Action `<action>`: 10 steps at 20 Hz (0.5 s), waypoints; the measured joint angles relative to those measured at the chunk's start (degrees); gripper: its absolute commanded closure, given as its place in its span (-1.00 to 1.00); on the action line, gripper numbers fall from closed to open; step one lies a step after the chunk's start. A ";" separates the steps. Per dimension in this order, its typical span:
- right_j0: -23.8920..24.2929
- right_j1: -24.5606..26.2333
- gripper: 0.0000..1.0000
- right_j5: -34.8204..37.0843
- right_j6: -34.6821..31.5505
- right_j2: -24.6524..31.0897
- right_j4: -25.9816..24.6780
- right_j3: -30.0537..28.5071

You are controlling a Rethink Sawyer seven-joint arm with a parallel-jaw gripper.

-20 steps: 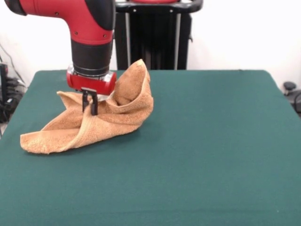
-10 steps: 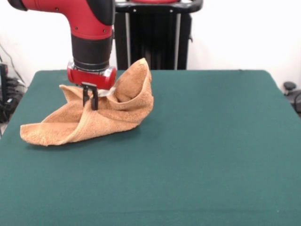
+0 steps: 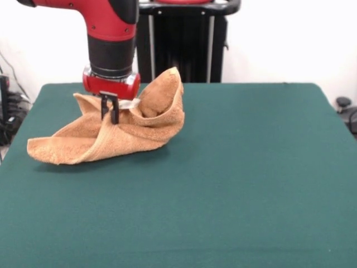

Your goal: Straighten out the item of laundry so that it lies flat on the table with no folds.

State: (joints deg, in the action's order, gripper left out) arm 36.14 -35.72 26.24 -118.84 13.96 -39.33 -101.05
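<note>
The item of laundry (image 3: 120, 131) is an orange-tan terry towel, bunched and folded on the left half of the green table (image 3: 245, 167). One part rises in a peak at the right end of the heap, and a long flap runs out to the left and lies low. My gripper (image 3: 109, 114) comes down from the red arm onto the heap's upper left part. Its black fingers (image 3: 113, 110) stand close together, shut on a fold of the towel, which hangs lifted from them.
A black pedestal frame (image 3: 181, 39) stands behind the table's far edge. Cables and dark gear (image 3: 8, 109) lie off the left side, and a dark object (image 3: 347, 109) sits off the right edge.
The gripper has shifted slightly with the fold in it. The towel has moved with it, and its left flap has been drawn a little inward.
</note>
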 measured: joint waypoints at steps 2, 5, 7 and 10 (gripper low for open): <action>-0.02 0.00 1.00 0.00 0.00 -0.07 -0.01 -0.36; -0.03 0.04 1.00 0.00 0.00 -0.10 0.00 -0.83; -0.03 0.07 1.00 0.00 0.00 -0.13 0.00 -0.89; -0.03 0.08 1.00 0.00 0.00 -0.16 0.00 -0.90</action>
State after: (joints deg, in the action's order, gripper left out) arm 36.11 -35.63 26.24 -118.84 13.80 -39.33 -101.95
